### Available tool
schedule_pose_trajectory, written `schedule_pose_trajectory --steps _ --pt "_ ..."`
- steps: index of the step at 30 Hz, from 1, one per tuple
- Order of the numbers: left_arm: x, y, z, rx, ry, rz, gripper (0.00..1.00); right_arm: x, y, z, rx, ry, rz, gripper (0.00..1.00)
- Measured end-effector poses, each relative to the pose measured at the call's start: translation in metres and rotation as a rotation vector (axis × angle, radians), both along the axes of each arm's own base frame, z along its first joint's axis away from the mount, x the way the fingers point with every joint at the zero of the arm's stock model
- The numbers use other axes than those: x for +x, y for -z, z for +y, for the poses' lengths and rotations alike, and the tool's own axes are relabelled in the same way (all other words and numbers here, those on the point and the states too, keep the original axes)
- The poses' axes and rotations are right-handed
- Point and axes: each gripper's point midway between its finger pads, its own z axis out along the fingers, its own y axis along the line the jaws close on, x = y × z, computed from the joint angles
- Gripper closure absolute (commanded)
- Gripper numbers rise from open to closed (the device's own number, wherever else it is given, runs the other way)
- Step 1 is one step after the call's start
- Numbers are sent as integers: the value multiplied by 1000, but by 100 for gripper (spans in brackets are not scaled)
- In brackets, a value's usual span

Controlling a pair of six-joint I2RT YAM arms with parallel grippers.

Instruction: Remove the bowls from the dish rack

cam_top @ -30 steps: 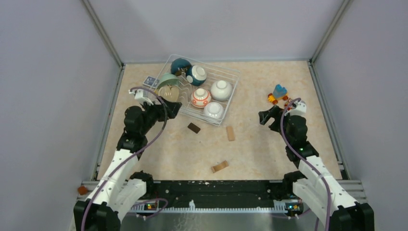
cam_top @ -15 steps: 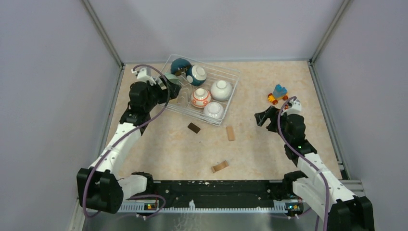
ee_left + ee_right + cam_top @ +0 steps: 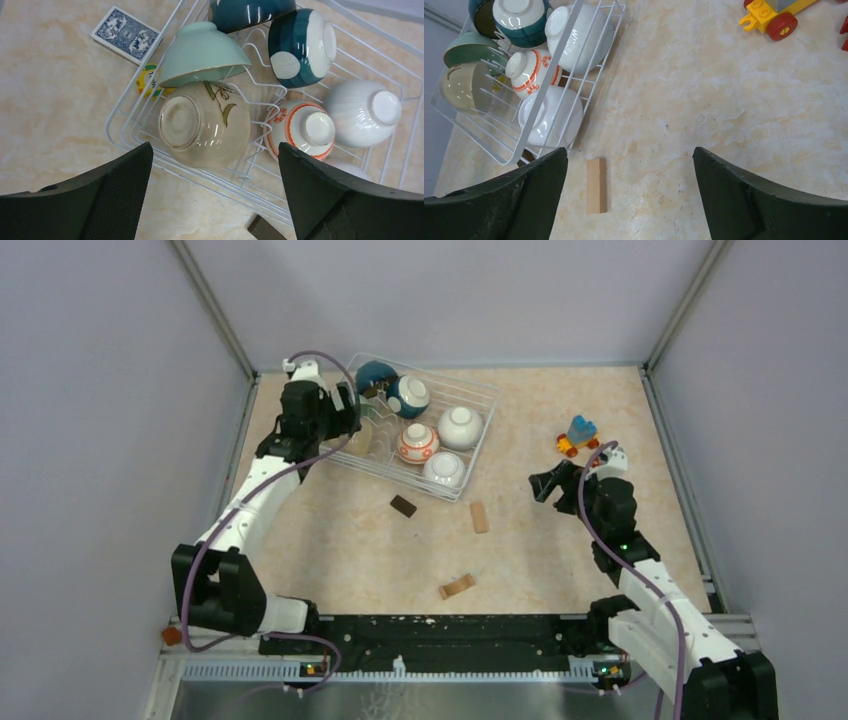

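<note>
Left fingers [image 3: 115, 195] spread wide, empty. Beige bowl [image 3: 205, 125] lies upturned in rack [image 3: 546, 85], seen between them, untouched. Right fingers [image 3: 749, 200] released over bench [image 3: 704, 110], rack off to their left. Only left wrist view shows card [image 3: 126, 35] beside rack; overhead, arm hides it.

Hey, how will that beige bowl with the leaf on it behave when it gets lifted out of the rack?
The beige bowl looks glossy and hard: probably slippery, stiff, and breakable if dropped. It lies base-up among the rack wires, so it may catch. The green bowl seems to lean on it and might tip.
</note>
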Motion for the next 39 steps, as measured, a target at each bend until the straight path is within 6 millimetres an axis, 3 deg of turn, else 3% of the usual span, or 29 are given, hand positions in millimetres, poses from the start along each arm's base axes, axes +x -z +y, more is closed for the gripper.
schedule_pose_trajectory --steps 8,13,18,28,34,35,36,39 --pt "24 9 0 203 29 86 1 0 -3 2 11 -10 -11 5" --pt "52 6 -34 342 143 56 5 0 -3 5 19 -24 -7 6" --pt "76 5 -59 433 229 7 23 -1 -1 9 30 -39 5 7" --pt "120 4 -70 681 395 -99 5 -3 9 15 35 -73 59 9" --pt "145 27 -70 868 489 -74 2 3 -6 16 19 -83 32 9" --pt "152 40 -69 924 511 -51 8 5 -10 16 14 -85 22 9" --pt "152 41 -69 925 511 -50 12 5 -10 16 14 -85 22 9" --pt "159 52 -66 977 522 -19 16 5 -8 16 4 -87 29 9"
